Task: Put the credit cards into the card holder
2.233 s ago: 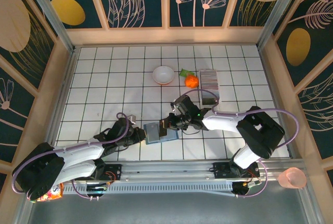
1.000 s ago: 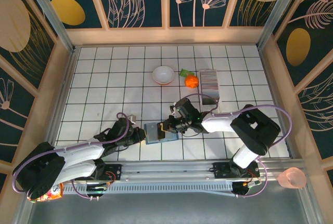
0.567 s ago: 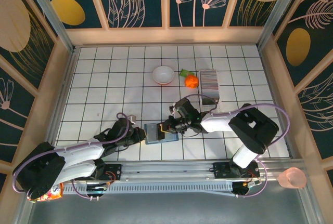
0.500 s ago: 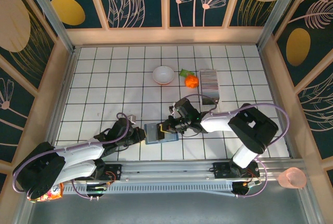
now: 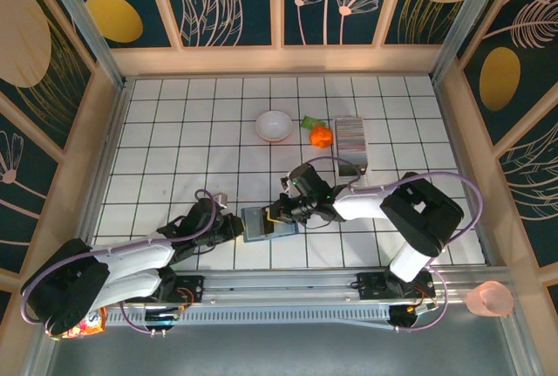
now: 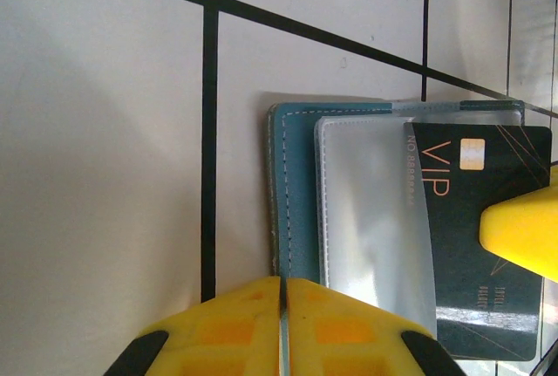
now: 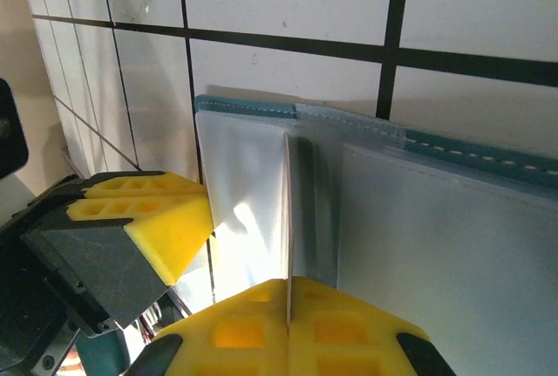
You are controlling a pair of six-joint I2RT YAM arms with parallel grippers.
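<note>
My left gripper [image 6: 283, 293] has its jaws clenched on the left edge of the teal card holder [image 6: 296, 193], which lies flat near the front edge of the tiled table [image 5: 174, 132]. My right gripper [image 7: 288, 293] grasps a dark card [image 6: 475, 254] lettered "VIP" in orange. The card's left edge is tucked just under the holder's clear pocket [image 6: 375, 210]. The other credit cards [image 5: 350, 134] sit stacked far right, well apart.

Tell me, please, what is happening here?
The left gripper, jaws shut, pins the holder by its edge on the table. The right gripper holds a dark card, its leading edge just inside the holder's clear pocket. More cards sit stacked at the far right.
</note>
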